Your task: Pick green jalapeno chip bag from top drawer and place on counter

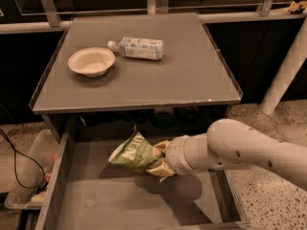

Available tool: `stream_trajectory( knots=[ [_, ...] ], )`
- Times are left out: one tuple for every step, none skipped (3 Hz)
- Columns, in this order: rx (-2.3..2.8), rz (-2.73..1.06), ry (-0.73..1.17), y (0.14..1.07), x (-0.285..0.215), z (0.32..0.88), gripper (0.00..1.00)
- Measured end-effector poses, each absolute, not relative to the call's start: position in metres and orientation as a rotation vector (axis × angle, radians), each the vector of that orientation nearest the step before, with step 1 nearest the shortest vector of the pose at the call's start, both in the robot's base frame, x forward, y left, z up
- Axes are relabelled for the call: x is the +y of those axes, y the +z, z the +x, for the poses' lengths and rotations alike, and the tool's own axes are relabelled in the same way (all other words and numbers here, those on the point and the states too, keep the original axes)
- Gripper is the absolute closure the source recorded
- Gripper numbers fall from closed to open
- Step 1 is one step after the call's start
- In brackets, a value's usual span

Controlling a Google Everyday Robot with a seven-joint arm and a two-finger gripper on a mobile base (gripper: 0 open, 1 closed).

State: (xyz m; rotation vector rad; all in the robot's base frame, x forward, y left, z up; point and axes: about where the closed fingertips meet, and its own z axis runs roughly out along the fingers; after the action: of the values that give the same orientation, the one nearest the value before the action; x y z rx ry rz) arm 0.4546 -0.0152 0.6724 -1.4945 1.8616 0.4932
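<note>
The green jalapeno chip bag (135,153) hangs tilted in the air above the open top drawer (110,200), just below the counter's front edge. My gripper (160,161) is at the end of the white arm reaching in from the right, and it is shut on the bag's right end. The bag casts a shadow on the drawer's bare grey bottom. The counter (182,75) is the flat grey top behind and above the drawer.
A pale bowl (91,61) and a clear plastic bottle (137,47) lying on its side sit at the counter's back left. A clear plastic bin (29,176) with a black cable stands on the floor to the drawer's left. A white post (285,73) leans at the right.
</note>
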Motion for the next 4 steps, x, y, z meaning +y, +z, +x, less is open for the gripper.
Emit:
stream_trajectory(
  knots=[
    [1.832, -1.474, 0.456, 0.714, -0.048, 0.462, 1.0],
    [1.82, -1.482, 0.41, 0.758, -0.082, 0.481, 1.0],
    [1.804, -1.499, 0.359, 0.806, -0.119, 0.503, 1.0],
    [1.741, -1.493, 0.311, 0.884, -0.164, 0.534, 1.0]
  ],
)
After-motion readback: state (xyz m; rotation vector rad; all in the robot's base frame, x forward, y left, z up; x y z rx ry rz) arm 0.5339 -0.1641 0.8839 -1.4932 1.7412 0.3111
